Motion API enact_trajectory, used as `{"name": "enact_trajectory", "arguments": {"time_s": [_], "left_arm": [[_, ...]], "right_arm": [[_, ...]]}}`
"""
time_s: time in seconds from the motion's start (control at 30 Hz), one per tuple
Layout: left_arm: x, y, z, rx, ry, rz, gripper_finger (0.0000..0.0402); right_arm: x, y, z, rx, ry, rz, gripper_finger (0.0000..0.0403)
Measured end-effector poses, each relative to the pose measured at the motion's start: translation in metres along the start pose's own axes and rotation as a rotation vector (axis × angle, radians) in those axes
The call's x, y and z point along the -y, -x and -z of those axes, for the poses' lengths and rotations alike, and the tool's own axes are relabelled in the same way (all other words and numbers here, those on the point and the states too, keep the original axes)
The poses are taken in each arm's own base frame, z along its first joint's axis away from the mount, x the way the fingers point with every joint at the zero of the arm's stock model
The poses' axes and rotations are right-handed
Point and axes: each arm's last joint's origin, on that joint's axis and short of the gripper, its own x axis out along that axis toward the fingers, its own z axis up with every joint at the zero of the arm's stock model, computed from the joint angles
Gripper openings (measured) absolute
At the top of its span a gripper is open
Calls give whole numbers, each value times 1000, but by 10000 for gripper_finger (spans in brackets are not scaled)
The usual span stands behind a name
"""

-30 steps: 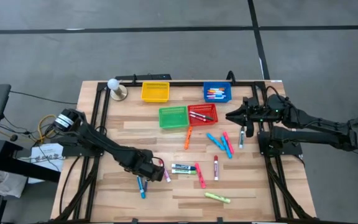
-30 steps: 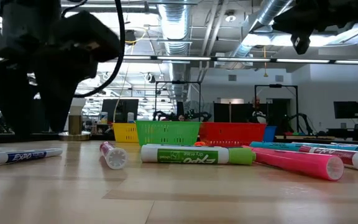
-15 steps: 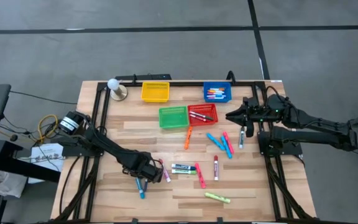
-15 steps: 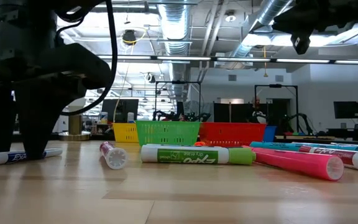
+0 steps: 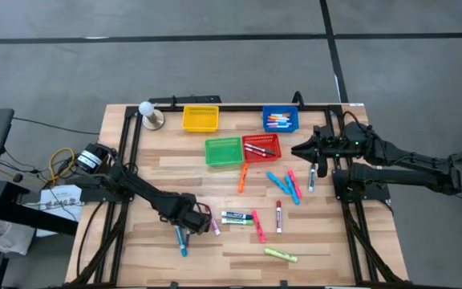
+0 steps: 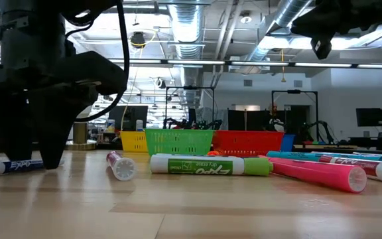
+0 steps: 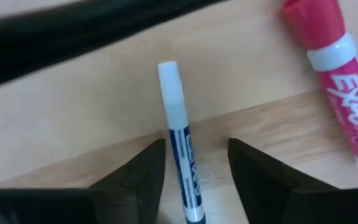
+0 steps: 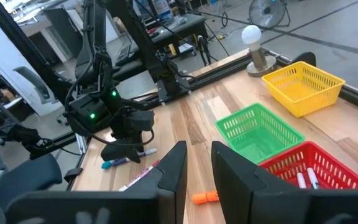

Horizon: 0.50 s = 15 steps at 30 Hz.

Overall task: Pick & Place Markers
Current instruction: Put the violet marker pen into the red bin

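The left gripper (image 5: 182, 228) is down low on the light wooden table (image 5: 151, 160), near the front left part, and its two dark fingers (image 7: 138, 177) stand apart with a thin white marker with a blue cap and blue writing (image 7: 180, 140) lying flat between them. The fingers are on each side of this marker but I cannot tell if they touch it. In the high view its long side runs mostly toward the front of the table, a little slanted, and the part that sticks out past the gripper points to the front edge (image 5: 183, 245). Just beside it, toward the right, lies a small white marker with a pink cap (image 5: 214, 226), also slanted. Next come a white marker with a green cap (image 6: 211, 164) lying sideways across the table, and a long pink marker (image 5: 257, 225). More blue, pink and orange markers (image 5: 283, 183) lie spread out in the middle, and a yellow-green marker (image 5: 280, 255) lies alone near the front. At the back stand four little square mesh baskets: the yellow basket (image 5: 200, 119), the green basket (image 5: 223, 151), the red basket (image 5: 261, 147) and the blue basket (image 5: 280, 120). The red and blue ones have markers inside. The right gripper (image 5: 297, 149) waits up in the air by the red basket, its fingers close together and holding nothing
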Motion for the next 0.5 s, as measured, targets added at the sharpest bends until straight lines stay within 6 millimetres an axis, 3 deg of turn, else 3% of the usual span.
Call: {"name": "enact_trajectory", "arguments": {"time_s": [0.27, 0.5], "left_arm": [[1, -1, -6, 36, 16, 4, 74], [1, -1, -15, 73, 8, 1, 25]], "right_arm": [[0, 0, 0, 0, 0, 0, 63], [0, 0, 0, 1, 0, 0, 63]]}}
